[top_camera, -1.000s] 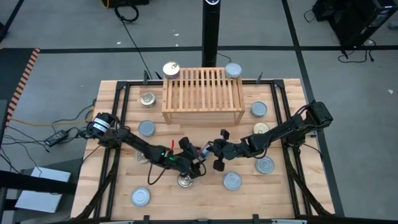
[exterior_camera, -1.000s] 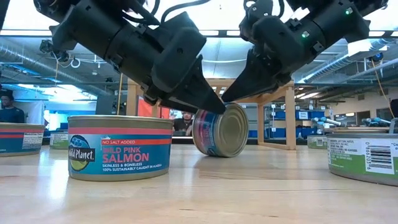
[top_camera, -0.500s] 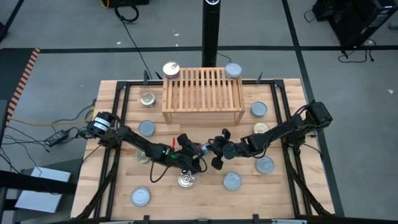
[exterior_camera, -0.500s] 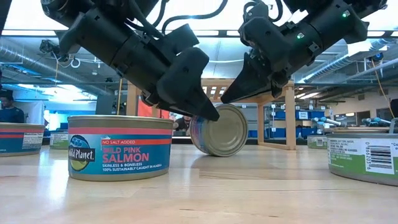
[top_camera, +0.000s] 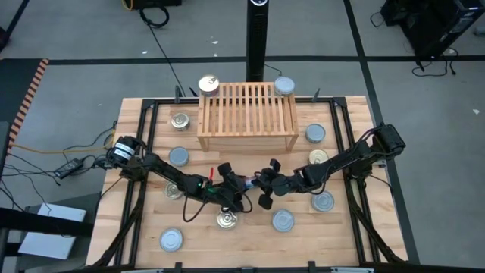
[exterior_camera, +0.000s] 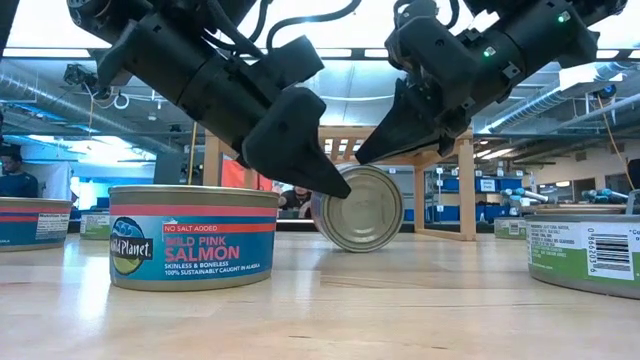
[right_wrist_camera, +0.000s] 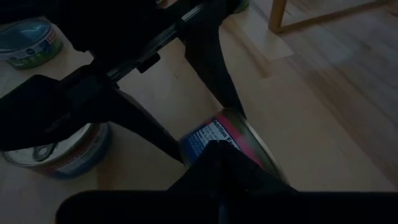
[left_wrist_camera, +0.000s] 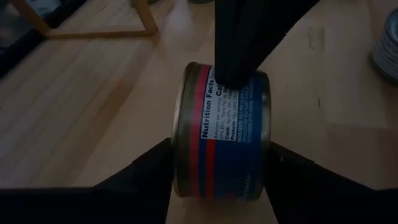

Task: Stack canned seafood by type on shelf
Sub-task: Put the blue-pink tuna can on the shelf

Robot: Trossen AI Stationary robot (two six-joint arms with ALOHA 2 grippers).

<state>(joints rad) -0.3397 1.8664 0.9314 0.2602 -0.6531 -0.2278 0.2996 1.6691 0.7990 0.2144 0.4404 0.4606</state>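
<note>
A tin with a red and blue label (left_wrist_camera: 221, 134) stands on its edge at the table's middle (top_camera: 248, 182), its gold flat end (exterior_camera: 365, 210) facing the near edge. My left gripper (left_wrist_camera: 219, 186) is closed on this tin, one finger at each flat end. My right gripper (exterior_camera: 362, 162) is shut above the tin, coming from the right (top_camera: 264, 182). The light-wood slatted shelf (top_camera: 246, 117) stands farther back, with a gold-lidded tin (top_camera: 208, 85) and a silver-lidded tin (top_camera: 284, 85) at its far corners. My left gripper has its fingers (left_wrist_camera: 149, 168) close against the tin's two flat ends, slanting down from the table's left. My right gripper rests its shut fingertips (left_wrist_camera: 230, 68) on the top of the tin's curved wall (left_wrist_camera: 233, 93), slanting down from the right. The tin stands on its edge on the table.
Other tins lie flat around the arms: a pink salmon tin (exterior_camera: 193, 238), a green-labelled one (exterior_camera: 585, 250), and several more (top_camera: 283, 221) (top_camera: 323, 201) (top_camera: 178, 157) (top_camera: 171, 240). A black post (top_camera: 256, 38) rises behind the shelf. A person (exterior_camera: 12, 172) shows in the room beyond.
My left gripper has closed further, with its fingers on both sides of the tin. The tin, still on its edge under my right gripper, has turned about: its gold end now faces the near edge squarely.
</note>
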